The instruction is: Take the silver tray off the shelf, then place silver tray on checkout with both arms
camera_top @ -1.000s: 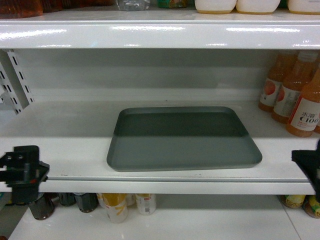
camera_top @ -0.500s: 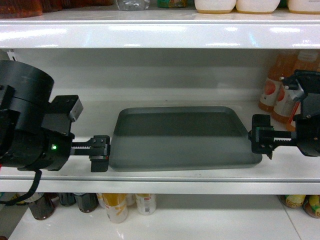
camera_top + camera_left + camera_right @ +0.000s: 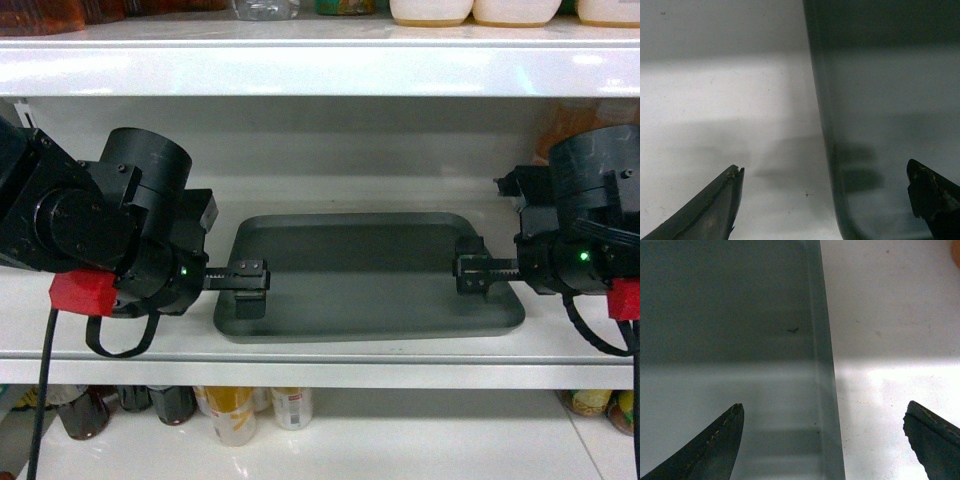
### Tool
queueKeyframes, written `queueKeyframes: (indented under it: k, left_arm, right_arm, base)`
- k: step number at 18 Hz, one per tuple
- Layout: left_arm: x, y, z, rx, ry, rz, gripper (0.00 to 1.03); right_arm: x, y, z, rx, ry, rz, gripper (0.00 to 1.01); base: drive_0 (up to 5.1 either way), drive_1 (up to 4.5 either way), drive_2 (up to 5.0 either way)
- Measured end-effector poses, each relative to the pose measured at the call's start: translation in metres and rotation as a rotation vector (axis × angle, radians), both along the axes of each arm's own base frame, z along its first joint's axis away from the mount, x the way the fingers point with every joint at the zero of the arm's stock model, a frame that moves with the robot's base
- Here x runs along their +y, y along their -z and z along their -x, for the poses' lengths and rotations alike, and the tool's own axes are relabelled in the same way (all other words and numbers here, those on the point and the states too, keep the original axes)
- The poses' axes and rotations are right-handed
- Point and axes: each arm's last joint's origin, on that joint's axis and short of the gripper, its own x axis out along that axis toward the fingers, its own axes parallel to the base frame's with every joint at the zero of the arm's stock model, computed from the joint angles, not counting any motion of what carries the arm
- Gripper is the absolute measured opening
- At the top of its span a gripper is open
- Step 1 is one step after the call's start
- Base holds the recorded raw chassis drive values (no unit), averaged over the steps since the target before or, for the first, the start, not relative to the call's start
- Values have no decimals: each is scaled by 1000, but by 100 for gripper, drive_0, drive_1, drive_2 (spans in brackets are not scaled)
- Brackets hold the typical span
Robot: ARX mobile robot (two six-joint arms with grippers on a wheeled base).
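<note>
Grippers (image 3: 250,288) (image 3: 470,272) flanking silver tray (image 3: 365,290) (shelved)

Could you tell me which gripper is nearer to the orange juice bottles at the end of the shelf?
Right. The right gripper hangs open over the silver tray's right rim, on the side of the partly hidden orange juice bottles. The left gripper is open over the tray's opposite rim.
</note>
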Motion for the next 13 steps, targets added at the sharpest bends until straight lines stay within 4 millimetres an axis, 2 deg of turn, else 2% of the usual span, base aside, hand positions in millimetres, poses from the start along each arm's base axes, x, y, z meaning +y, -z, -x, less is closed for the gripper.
queueKeyframes:
  k: [6,8,9,13]
  left_arm:
    - [1,8,-6,28,-32,-44,98]
    - [2,9,-8,46,-30,-42,98]
    - [2,10,-8,61,-19,-45,95]
    - [6,13,-13,98,-40,-6,60]
  right_arm:
    - [-12,14,-22,72,24,-1,98]
    - [-13,18,-22,96,12,-1,85]
    - [-13,16,-25,102,6,6,75]
    - [-10,17,-26,119,-5,24,38]
  base:
    - [0,0,0]
    - [0,0,0]
    - [0,0,0]
    - [0,0,0]
